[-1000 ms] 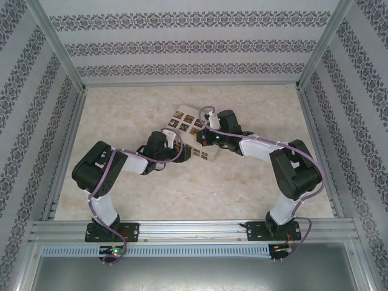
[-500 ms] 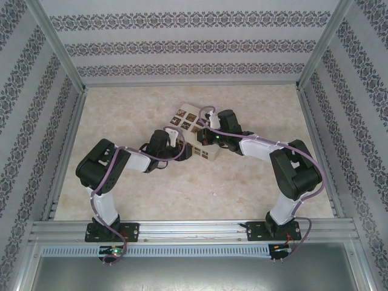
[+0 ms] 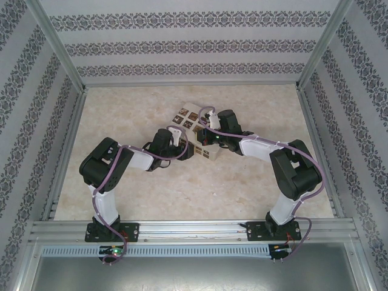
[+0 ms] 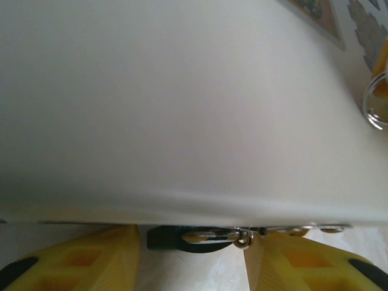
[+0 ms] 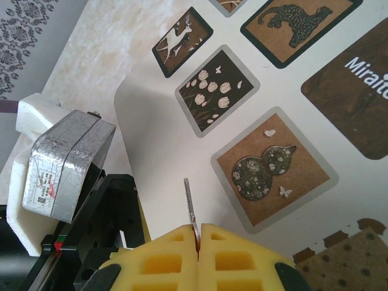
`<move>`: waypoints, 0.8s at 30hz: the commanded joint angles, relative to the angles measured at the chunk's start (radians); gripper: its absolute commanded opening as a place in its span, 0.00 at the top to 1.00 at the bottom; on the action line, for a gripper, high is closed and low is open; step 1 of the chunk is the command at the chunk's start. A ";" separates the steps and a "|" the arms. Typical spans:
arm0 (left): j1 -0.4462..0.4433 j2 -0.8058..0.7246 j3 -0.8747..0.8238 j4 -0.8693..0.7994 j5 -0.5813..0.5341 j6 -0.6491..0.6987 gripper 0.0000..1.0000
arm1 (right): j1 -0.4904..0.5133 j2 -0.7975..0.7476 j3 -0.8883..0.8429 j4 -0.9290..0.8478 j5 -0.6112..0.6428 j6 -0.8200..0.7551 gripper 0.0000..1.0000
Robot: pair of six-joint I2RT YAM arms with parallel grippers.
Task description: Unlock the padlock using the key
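Marbled beige table (image 3: 260,112), patterned walls (image 3: 182,45); right hand (image 5: 198,228) tight on key (image 5: 190,200), left hand (image 4: 192,236) half-spread.

Bright, even light; left wrist close-up blurred.

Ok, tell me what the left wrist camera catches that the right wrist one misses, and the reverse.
Left wrist: the padlock low between the fingers of the left claw, beside the plain wall of the box. Right wrist: the key pinched in the shut right claw, over the picture squares on the lid. Both: that same cream box.
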 commanded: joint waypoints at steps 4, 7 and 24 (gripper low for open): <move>-0.060 0.045 0.043 -0.023 0.058 -0.021 0.57 | 0.011 0.003 -0.022 -0.068 0.013 -0.014 1.00; -0.063 0.049 0.050 -0.024 0.047 -0.024 0.59 | 0.011 0.002 -0.022 -0.068 0.013 -0.014 1.00; -0.066 0.048 0.061 0.020 -0.010 -0.073 0.75 | 0.003 -0.049 -0.015 -0.064 0.003 -0.017 1.00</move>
